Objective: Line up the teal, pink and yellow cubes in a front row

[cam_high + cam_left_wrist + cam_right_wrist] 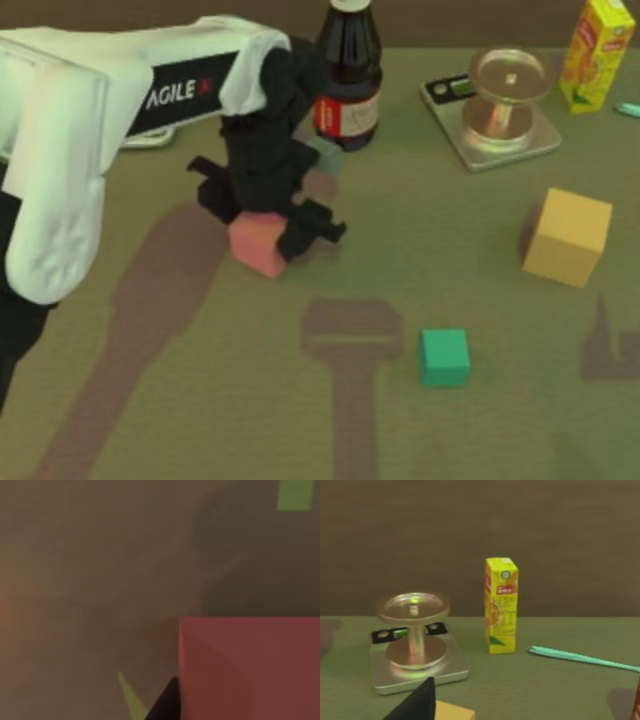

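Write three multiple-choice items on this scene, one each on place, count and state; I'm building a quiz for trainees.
1. Where does the small teal-green matte cube lie in the top view?
A. front centre, right of the pink cube
B. beside the dark glass bottle
C. on the metal scale

2. How many plain matte cubes are on the table?
A. two
B. three
C. five

3. What is the left gripper doing?
A. parked off the table
B. straddling the salmon-pink matte cube
C. lifting the carton

Key: A, it sits alone near the front; B, teal, pink and the mustard-yellow matte cube; B, fingers flank the pink cube.
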{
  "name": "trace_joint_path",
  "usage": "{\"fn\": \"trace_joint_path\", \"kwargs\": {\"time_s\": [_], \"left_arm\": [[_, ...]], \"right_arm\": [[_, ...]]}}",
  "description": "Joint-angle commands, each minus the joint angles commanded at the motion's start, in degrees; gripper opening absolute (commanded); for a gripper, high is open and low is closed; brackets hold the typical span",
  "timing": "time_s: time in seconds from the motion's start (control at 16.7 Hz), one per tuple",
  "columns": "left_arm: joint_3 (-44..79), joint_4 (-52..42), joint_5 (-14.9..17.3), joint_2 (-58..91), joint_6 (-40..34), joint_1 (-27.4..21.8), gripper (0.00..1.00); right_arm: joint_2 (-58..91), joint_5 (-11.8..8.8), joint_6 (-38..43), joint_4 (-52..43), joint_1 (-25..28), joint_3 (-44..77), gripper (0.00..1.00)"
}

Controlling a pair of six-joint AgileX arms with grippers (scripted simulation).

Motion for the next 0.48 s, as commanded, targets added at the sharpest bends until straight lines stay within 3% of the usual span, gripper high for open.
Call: {"fn": "trace_joint_path", "kwargs": {"time_s": [0.3,0.48], "left_arm": [[6.8,-9.8,-0.1,-2.8,-0.2,1.0,0.00],[7.5,-11.0,-0.1,-3.2,-0.3,1.1,0.00]], "right_arm": [[0.0,0.0,0.0,0.0,0.0,0.0,1.00],[0.0,0.0,0.0,0.0,0.0,0.0,1.00]]}}
